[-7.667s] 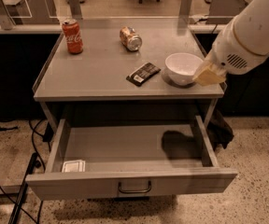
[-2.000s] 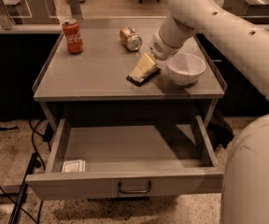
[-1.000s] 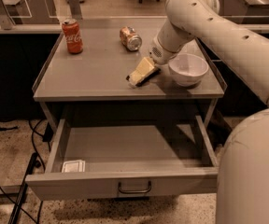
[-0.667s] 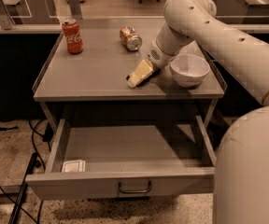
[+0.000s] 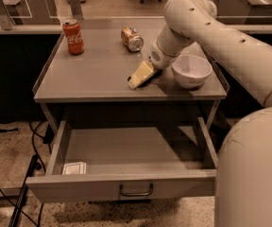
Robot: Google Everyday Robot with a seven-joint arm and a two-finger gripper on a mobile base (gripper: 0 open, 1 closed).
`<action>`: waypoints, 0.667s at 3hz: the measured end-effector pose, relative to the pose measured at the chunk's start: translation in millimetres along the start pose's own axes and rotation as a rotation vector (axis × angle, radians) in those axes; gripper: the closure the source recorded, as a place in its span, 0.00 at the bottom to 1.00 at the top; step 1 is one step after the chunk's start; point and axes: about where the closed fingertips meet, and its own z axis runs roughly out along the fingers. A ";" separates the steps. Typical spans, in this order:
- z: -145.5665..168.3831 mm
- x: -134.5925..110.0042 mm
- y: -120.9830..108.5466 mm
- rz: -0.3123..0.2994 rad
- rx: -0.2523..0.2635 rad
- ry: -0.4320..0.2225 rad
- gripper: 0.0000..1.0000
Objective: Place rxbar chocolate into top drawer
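- My hand (image 5: 140, 74) is down on the tabletop (image 5: 93, 74), just beside the white bowl (image 5: 191, 70); I cannot tell whether it is grasping or released.
- The rxbar chocolate (image 5: 152, 78) lies under it, only a dark sliver showing.
- The top drawer (image 5: 103, 189) stands open below, with a white packet (image 5: 74, 168) inside.

Top drawer (image 5: 89, 189) open; rxbar chocolate (image 5: 155, 74) on tabletop (image 5: 93, 74), mostly under pincer (image 5: 140, 75).
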 end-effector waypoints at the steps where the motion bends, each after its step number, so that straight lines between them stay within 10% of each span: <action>1: -6.1 -4.0 1.1 -0.006 0.003 -0.003 0.51; 2: -14.1 -8.2 1.4 -0.006 0.003 -0.003 0.74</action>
